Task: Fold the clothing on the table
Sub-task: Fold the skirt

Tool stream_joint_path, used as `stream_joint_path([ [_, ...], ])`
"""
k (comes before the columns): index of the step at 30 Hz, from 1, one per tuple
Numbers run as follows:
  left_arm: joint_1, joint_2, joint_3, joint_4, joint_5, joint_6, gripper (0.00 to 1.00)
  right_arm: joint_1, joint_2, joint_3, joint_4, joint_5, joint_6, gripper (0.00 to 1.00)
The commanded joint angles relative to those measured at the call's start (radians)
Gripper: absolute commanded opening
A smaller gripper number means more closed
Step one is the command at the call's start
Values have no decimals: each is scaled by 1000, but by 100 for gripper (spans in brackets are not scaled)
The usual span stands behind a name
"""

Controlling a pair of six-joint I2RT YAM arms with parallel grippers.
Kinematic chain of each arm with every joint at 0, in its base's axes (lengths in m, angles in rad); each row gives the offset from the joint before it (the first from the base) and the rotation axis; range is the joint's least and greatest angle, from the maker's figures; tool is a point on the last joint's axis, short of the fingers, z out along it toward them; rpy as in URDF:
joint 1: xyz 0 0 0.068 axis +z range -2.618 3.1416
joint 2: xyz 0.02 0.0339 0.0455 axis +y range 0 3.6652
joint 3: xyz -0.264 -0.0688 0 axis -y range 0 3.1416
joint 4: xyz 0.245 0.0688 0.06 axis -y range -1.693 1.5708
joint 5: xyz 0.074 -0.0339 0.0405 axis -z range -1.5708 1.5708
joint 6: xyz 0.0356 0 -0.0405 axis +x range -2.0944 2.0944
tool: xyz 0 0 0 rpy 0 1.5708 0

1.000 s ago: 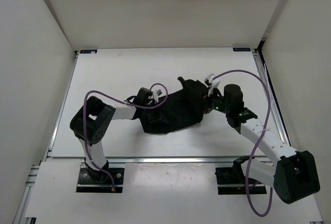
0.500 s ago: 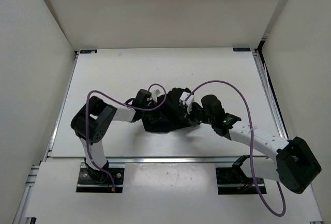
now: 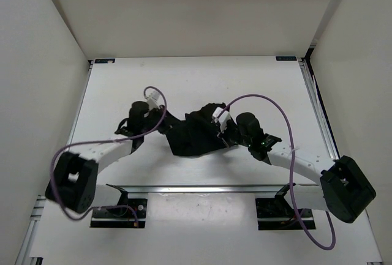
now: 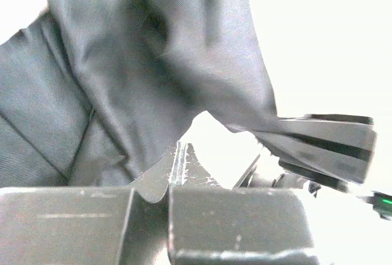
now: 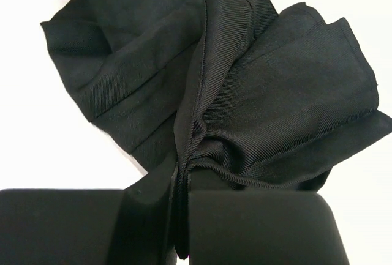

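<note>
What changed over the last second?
The right gripper carried its edge of the clothing leftward, bunching it up. The left gripper drew its corner slightly left. Both stayed shut on the clothing.

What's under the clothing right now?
Only the white table shows around the bunched clothing. The left gripper and right gripper are shut on its edges. Beneath the heap itself nothing can be seen.
</note>
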Motion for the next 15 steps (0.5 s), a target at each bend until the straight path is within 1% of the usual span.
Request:
stream_joint_path([
  [1, 65, -188, -87, -42, -72, 30, 0, 0, 0, -7, 81, 40, -5, 0],
  [2, 92, -208, -132, -77, -74, 39, 0, 6, 0, 7, 80, 37, -3, 0],
  [4, 111, -210, -209, -105, -75, 72, 0, 4, 3, 21, 78, 49, 0, 0],
  [7, 114, -197, -293, -87, -111, 78, 0, 24, 9, 45, 75, 50, 0, 0],
  [10, 108, -156, -322, -53, -143, 76, 0, 26, 14, 62, 78, 69, -5, 1],
  [11, 106, -129, -318, -64, -150, 79, 0, 29, 18, 74, 83, 76, 1, 0],
  [15, 85, -15, -290, -50, -138, 95, 0, 50, 32, 107, 78, 106, -8, 0],
])
